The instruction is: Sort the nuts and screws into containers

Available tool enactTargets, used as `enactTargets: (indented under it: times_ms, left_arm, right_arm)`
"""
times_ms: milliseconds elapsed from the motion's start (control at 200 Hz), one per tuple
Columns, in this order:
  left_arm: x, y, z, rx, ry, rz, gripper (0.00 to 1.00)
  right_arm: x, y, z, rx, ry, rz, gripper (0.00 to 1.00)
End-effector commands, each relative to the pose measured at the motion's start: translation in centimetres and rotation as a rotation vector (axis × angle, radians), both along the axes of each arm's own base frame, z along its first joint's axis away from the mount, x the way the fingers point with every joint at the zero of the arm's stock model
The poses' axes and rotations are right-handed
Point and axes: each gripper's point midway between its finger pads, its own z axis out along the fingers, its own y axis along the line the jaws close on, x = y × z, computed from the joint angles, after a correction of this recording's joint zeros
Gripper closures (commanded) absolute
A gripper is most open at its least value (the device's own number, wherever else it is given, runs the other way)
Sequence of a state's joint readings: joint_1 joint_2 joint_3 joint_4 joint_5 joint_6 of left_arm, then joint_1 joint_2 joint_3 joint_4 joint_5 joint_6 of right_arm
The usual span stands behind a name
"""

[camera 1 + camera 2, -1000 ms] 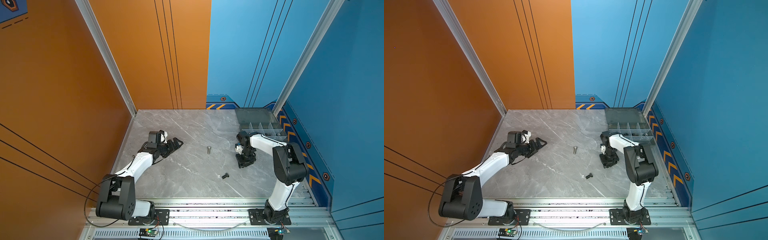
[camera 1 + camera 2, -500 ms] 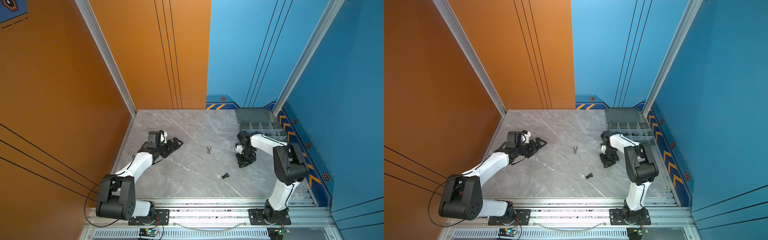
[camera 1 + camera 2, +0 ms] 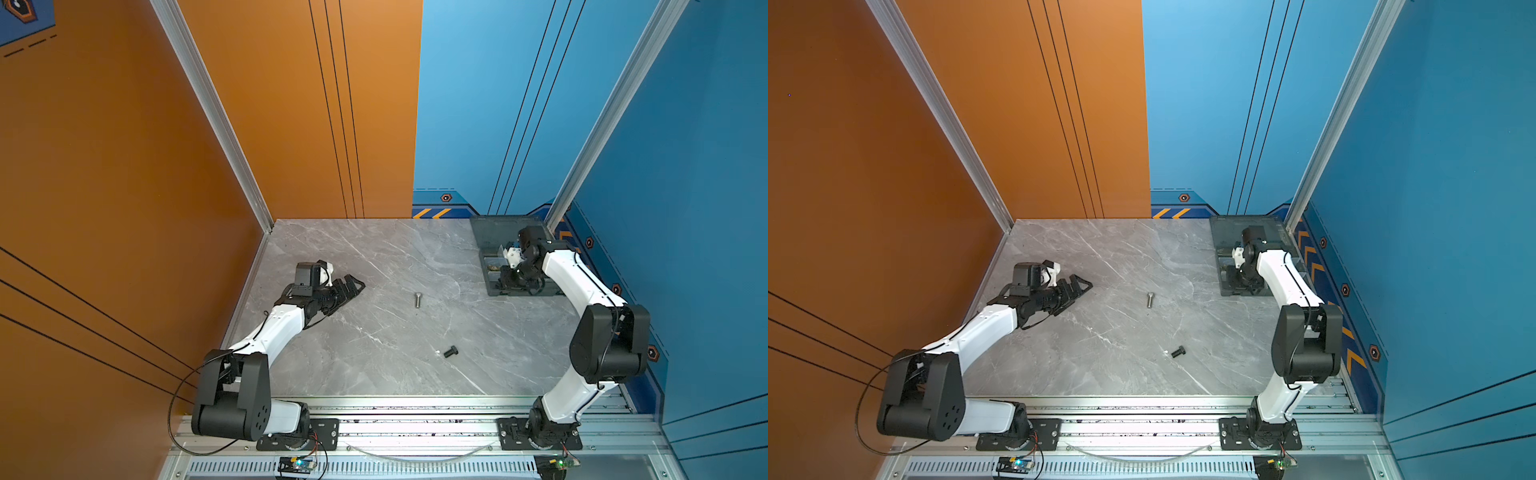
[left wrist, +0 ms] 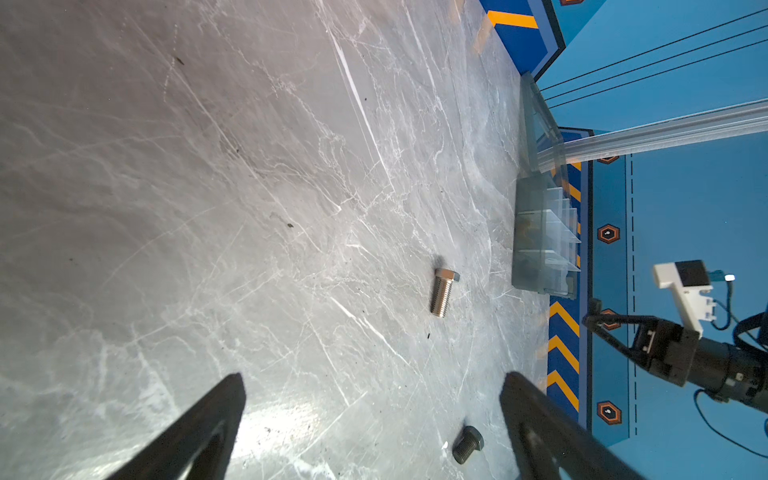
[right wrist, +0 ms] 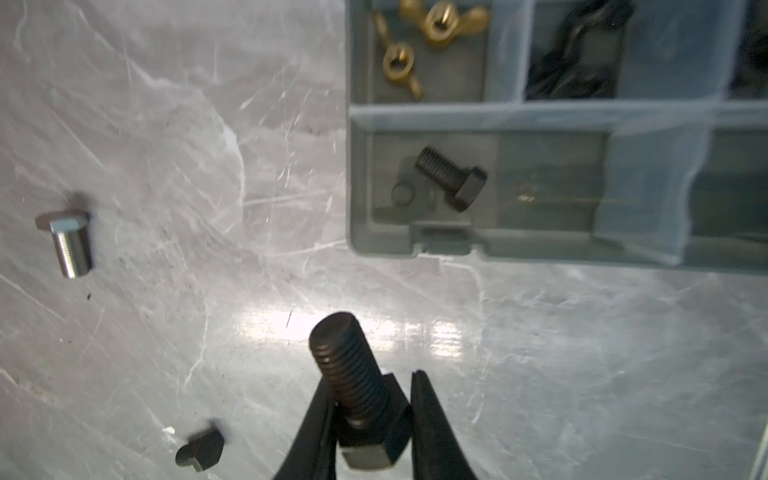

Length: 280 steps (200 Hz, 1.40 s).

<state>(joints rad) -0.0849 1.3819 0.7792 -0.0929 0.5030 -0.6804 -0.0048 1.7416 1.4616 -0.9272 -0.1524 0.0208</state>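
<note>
My right gripper (image 5: 372, 399) is shut on the hex head of a black screw (image 5: 351, 370), whose threaded shank points away from the jaws. It hangs at the near edge of the grey organiser box (image 3: 492, 291), whose containers (image 5: 357, 174) show in the right wrist view. One container holds a black screw (image 5: 453, 178), another brass wing nuts (image 5: 436, 20), a third black wing nuts (image 5: 573, 54). A silver screw (image 3: 418, 299) and a black screw (image 3: 450, 352) lie on the table. My left gripper (image 3: 353, 286) hangs open over the table at the left, holding nothing.
The box's open lid (image 3: 494, 232) lies flat behind the containers, against the blue back wall. The orange wall (image 3: 208, 208) bounds the table on the left and the blue wall (image 3: 665, 249) on the right. An aluminium rail (image 3: 415, 411) runs along the front edge.
My right gripper has risen from the table and moved back to the box with the black screw. The left arm has not moved.
</note>
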Motion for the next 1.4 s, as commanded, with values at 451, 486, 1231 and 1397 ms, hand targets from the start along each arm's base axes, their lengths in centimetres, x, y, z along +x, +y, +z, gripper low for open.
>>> enactTargets:
  times_ms: [451,486,1231,1397]
  left_arm:
    - [-0.4,0.4,0.7,0.001,-0.018,0.0,0.02]
    - [-0.4,0.5,0.7,0.002,-0.018,0.002,0.02]
    - [-0.9,0.8,0.5,0.007,-0.013,0.011,0.02]
    - [-0.8,0.9,0.4,0.005,-0.01,0.009,0.02]
  right_arm:
    - [5.7,-2.0,-4.6,-0.106,0.093,-0.007,1.0]
    - [5.7,-1.9,-4.7,-0.104,0.096,-0.006,1.0]
    - [1.6,0.8,-2.8,-0.132,0.104,0.058,0.54]
    - [-1.2,4.1,-2.8,-0.083,0.123,0.116,0.53]
